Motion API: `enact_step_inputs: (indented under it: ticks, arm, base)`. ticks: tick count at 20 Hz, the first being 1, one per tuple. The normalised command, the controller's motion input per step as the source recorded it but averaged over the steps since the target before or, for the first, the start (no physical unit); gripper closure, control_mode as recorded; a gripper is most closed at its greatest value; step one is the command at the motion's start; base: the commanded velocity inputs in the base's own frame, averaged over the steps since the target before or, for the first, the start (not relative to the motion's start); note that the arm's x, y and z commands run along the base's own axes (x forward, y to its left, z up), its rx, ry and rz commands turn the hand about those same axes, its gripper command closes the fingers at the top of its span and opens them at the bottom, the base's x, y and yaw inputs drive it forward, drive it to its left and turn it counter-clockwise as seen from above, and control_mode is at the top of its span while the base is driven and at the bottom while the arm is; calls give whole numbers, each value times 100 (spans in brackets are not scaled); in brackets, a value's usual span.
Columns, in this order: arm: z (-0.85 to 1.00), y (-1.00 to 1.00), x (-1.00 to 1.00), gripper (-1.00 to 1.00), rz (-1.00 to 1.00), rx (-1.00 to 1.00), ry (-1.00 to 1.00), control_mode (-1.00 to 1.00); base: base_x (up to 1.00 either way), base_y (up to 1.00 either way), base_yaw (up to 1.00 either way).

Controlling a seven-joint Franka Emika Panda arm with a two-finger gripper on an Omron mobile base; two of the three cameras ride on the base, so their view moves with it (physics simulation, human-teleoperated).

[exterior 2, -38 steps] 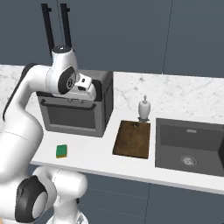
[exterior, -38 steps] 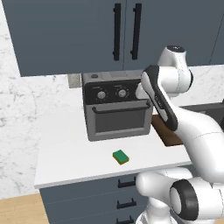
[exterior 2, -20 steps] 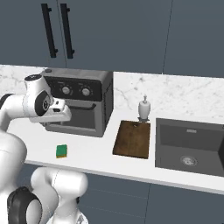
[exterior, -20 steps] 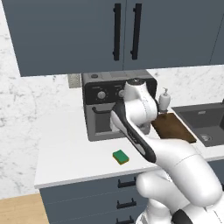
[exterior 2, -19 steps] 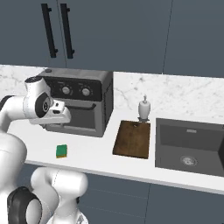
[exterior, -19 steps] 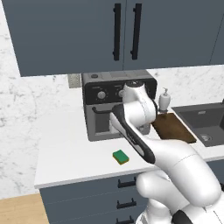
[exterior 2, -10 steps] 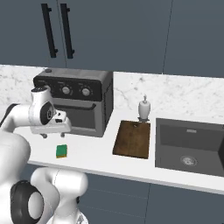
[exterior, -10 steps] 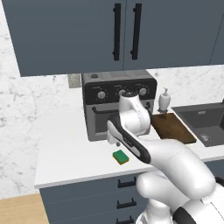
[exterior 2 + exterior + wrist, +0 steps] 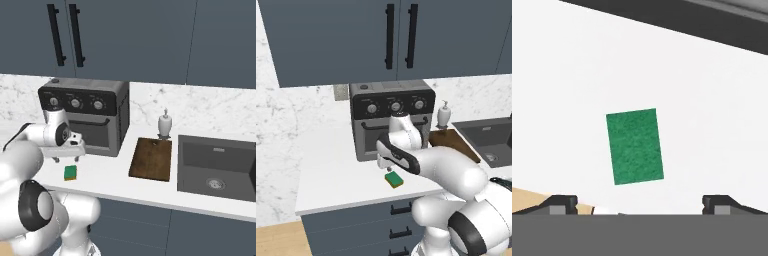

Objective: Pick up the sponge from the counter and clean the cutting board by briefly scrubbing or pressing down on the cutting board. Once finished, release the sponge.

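You see a glossy white arm of rounded, bulbous links with dark grey bands at its joints. Its gripper [image 9: 639, 202] ends in 2 small dark finger tips with lighter grey blocks inside them.

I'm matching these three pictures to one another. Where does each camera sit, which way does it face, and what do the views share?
Left base view: behind the arm, to its left, facing forward and down at the white counter; the arm rises lower right.
Right base view: behind, to its right, same counter; the arm rises lower left.
Hand view: on the hand, looking down past the open gripper.
All share the small green-topped rectangular sponge; both base views share the dark brown wooden cutting board.
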Motion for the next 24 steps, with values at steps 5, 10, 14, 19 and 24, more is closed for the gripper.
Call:
enact_step_inputs:
  ticks: [5,10,14,19,24]
  arm:
    - [-47,18,6,-100,4,0,5,-100]
    - [-27,3,0,-100,0,0,0,-100]
    - [-18,0,0,-100,5,0,1,-100]
    - [-20,-2,0,-100,6,0,0,-100]
    - [-18,-6,0,-100,3,0,0,-100]
  base:
    - [0,0,0]
    - [0,0,0]
    - [0,0,0]
    - [0,0,0]
    - [0,0,0]
